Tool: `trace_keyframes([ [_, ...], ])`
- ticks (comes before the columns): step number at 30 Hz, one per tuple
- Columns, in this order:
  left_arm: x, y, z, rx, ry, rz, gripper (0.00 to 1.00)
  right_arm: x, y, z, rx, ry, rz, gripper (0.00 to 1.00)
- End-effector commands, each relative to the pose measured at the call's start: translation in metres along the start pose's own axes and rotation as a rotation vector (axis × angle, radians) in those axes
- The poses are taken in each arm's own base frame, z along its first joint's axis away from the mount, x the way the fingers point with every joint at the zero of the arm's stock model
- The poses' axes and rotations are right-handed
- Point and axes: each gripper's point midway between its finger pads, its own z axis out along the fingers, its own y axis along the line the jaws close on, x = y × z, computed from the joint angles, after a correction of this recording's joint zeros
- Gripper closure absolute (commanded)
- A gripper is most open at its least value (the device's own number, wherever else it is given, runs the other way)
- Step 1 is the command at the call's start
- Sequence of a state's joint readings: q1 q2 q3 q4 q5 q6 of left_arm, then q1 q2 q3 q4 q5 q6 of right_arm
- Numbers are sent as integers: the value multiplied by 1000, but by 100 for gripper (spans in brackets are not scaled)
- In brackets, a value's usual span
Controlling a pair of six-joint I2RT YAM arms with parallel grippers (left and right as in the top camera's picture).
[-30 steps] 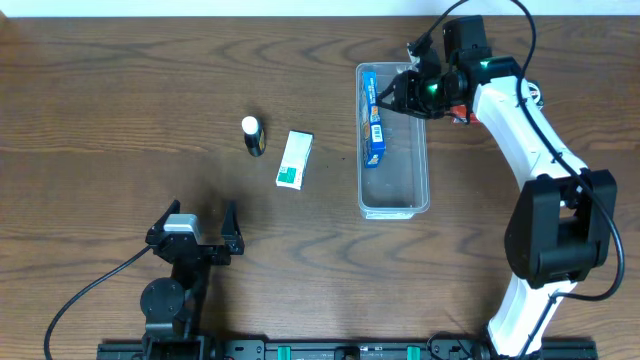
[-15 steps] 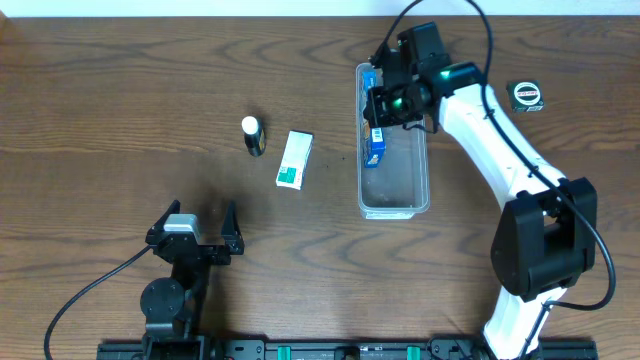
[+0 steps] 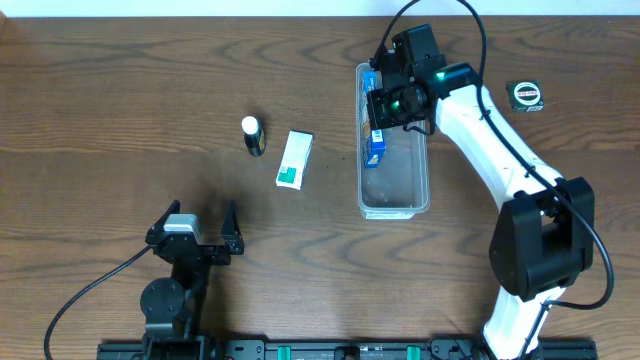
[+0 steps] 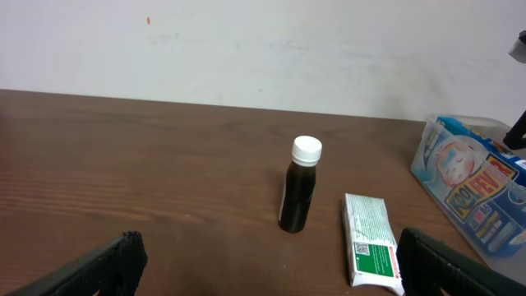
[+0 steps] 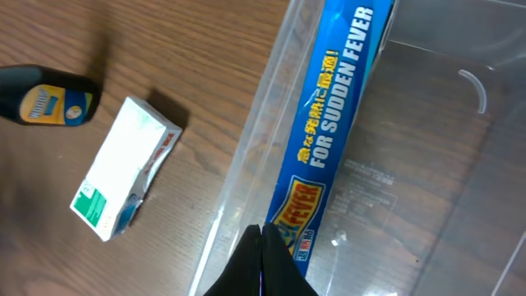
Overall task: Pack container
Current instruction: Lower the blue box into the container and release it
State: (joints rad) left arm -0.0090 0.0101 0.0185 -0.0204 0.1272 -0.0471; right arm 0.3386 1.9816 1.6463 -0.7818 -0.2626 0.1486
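The clear plastic container (image 3: 395,195) lies at centre right, with a blue box (image 3: 375,140) along its left wall. The right wrist view shows the container (image 5: 427,164) and the blue box (image 5: 329,123) printed "FOR SUDDEN FEVER". My right gripper (image 3: 378,100) hovers over the container's far left end; its fingers (image 5: 261,238) are pressed together and empty. A white and green box (image 3: 294,160) and a small dark bottle with a white cap (image 3: 252,134) stand left of the container. My left gripper (image 3: 192,235) is open and empty near the front; its view shows the bottle (image 4: 299,186) and the box (image 4: 371,240).
A small square black and green object (image 3: 526,95) lies at the far right of the table. The container's blue box end shows in the left wrist view (image 4: 472,193).
My right arm has moved slightly left above the container's far left end, uncovering the small square object. The left arm has not moved.
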Motion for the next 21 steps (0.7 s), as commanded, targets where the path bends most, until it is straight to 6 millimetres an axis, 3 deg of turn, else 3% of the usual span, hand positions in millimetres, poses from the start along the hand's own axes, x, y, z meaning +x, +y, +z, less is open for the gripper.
trace_keyframes([
  [1, 15, 0, 1, 6, 45, 9, 2, -2, -5, 4, 30, 0, -17, 99],
  [15, 15, 0, 1, 6, 45, 9, 2, 2, 1, 7, -1, 10, -38, 99],
  [21, 15, 0, 1, 6, 45, 9, 2, 6, -9, 10, 53, 18, -34, 99],
])
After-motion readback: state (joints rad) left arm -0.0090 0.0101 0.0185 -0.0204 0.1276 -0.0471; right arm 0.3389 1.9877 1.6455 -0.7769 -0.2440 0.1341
